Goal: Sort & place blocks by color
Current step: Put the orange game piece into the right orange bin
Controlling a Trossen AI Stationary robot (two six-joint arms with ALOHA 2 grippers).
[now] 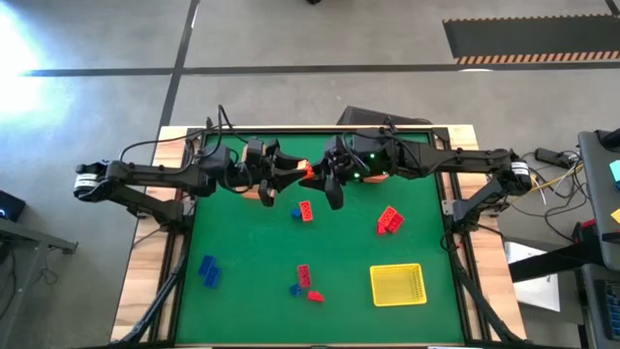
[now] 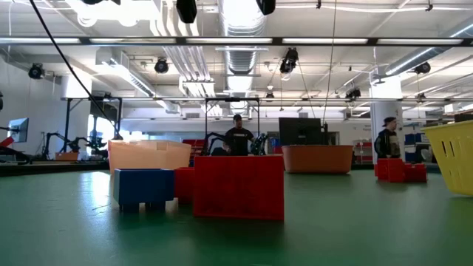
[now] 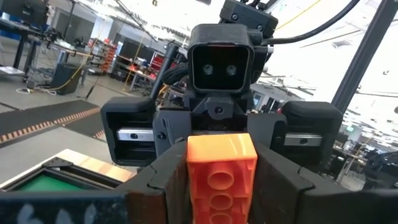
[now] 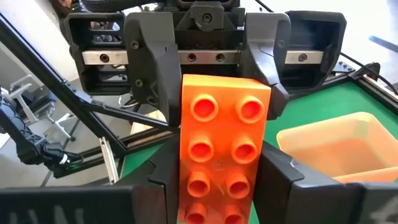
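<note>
Mid-handover near the far edge of the table: I am holding one orange block [image 4: 224, 155] between both my grippers, above the green mat [image 1: 252, 252] and close to its far middle. My left gripper [image 3: 221, 186] is pinching it by the sides, and so is my right gripper [image 4: 217, 186]; each wrist view shows the other arm's fingers clamped on the same brick, studs facing the right wrist camera. I judge this to be the passing step, the block going from one arm to the other before it is dropped into a bin.

The next move, as I read it, calls for one gripper to let go cleanly while the other keeps its pinch, then a short carry to the orange bin [image 2: 318, 157] at the far edge. The tan bin [image 4: 336, 146] is sitting beneath my left gripper and is the wrong place for this colour.

Both arms are reaching inward from the table's left and right sides, stretched nearly level and meeting nose to nose.

Other blocks are waiting on the mat: blue ones [image 1: 208, 270] toward the near left corner, red ones [image 1: 389, 220] right of centre, a mixed red-and-blue cluster [image 1: 306, 281] near the near edge beside the yellow bin [image 1: 397, 284].
</note>
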